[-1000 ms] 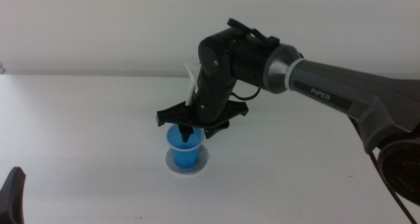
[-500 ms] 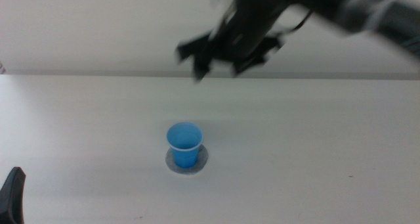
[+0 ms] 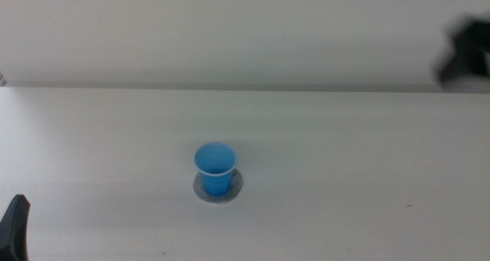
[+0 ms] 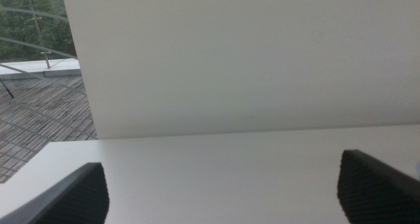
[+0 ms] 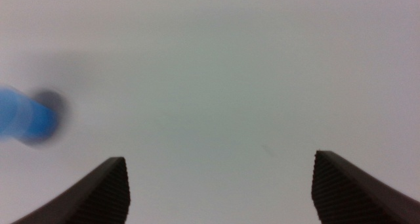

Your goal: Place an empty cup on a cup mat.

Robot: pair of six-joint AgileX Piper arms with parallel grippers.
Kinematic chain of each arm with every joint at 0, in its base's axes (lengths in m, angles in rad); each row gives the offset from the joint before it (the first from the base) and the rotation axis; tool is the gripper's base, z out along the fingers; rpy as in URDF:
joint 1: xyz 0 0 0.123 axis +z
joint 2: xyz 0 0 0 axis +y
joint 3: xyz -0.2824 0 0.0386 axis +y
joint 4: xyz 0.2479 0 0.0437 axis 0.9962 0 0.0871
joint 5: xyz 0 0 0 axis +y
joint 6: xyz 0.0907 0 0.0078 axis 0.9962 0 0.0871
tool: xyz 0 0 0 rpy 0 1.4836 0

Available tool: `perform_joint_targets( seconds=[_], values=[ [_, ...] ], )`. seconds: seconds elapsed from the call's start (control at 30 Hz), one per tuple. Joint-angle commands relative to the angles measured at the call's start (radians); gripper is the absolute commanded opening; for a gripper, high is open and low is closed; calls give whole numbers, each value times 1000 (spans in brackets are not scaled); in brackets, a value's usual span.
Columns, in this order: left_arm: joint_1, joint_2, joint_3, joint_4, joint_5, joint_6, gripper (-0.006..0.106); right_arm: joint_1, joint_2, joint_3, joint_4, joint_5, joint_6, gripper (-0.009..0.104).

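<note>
Little left to spoil: cup (image 3: 215,168) stood upright on cup mat (image 3: 233,187), mid-counter (image 3: 344,161); right pincer (image 5: 220,188) spread, high near far right corner; left pincer (image 4: 223,184) spread, near left corner; risked only by a careless return sweep.

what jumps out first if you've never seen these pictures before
A small bright blue plastic cup stands upright on a flat round speckled grey cup mat, alone near the middle of the white table. The right gripper is open and well clear of it, its arm only a dark blur at the middle view's upper right edge. The left gripper waits open at the table's near left corner.
</note>
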Motion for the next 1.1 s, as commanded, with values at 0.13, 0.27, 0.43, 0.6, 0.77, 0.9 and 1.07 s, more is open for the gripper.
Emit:
perform_joint_targets(
  seconds=[0.13,0.27,0.43,0.6,0.77,0.9,1.07],
  values=[
    [-8,-41,41,0,-12,0,94,-46,-374,334,-33,-64,12,75],
    [-8,-41,41,0,-12,0,94,-46,-552,444,-95,-77,17,75],
    [-8,-41,41,0,-12,0,94,-46,-735,521,-182,-77,32,75],
    [-8,-41,41,0,-12,0,94,-46,-908,675,-186,-220,-92,75],
    [-8,-41,41,0,-12,0,94,-46,-1101,880,-101,-490,-163,89],
    [-8,-41,41,0,-12,0,94,-68,-1186,1035,-68,-699,-206,93],
    [-8,-41,41,0,-12,0,94,-203,-1254,1162,19,-833,-376,93]
  ],
)
